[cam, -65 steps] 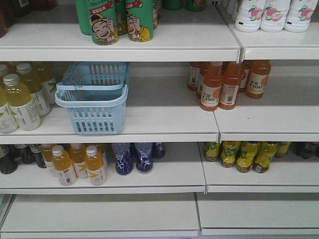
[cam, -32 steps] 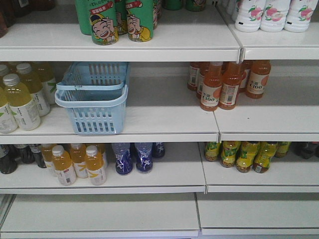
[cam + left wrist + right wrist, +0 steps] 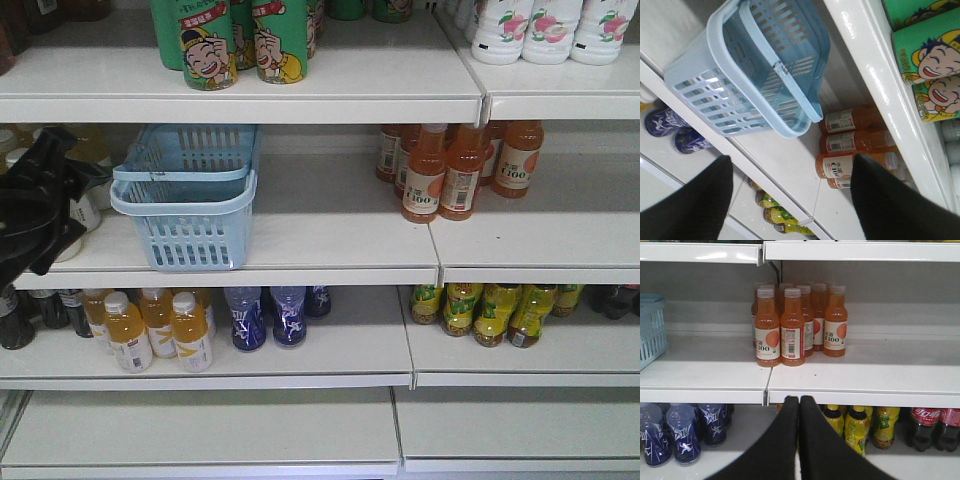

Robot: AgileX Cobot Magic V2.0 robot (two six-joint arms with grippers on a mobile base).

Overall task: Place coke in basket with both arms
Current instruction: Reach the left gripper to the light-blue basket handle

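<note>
White shelving [image 3: 330,95] fills your front view, tier above tier, with a seam right of centre. The light blue basket [image 3: 190,215] stands upright on the second tier from the top, left of centre, its handles folded down over the open top. In the left wrist view it sits in the upper left of the frame [image 3: 715,95].

The left arm [image 3: 35,200] shows as a black mass at the left edge of the front view, level with the basket's tier and near its left side. You cannot tell from here whether they touch.

Your left pincer [image 3: 792,157] stands apart: its two black fingers [image 3: 695,200] are spread wide at the bottom of the frame, and the shelf edge shows between them. Your right pincer [image 3: 799,399] is together, tips pressed against each other at bottom centre, below the front lip of the shelf.

Orange juice bottles [image 3: 790,325] cluster on that shelf above the right pincer, well apart from the basket. Green cartoon-face bottles [image 3: 240,40] stand on the top tier above the basket, and white bottles with pink fruit [image 3: 545,25] are at the upper right. On the tier below the basket are orange-yellow bottles [image 3: 155,330], dark blue bottles [image 3: 270,315] and yellow-green bottles [image 3: 490,312]. Dark cola bottles with red labels [image 3: 935,427] sit at the lower right of the right wrist view.
</note>
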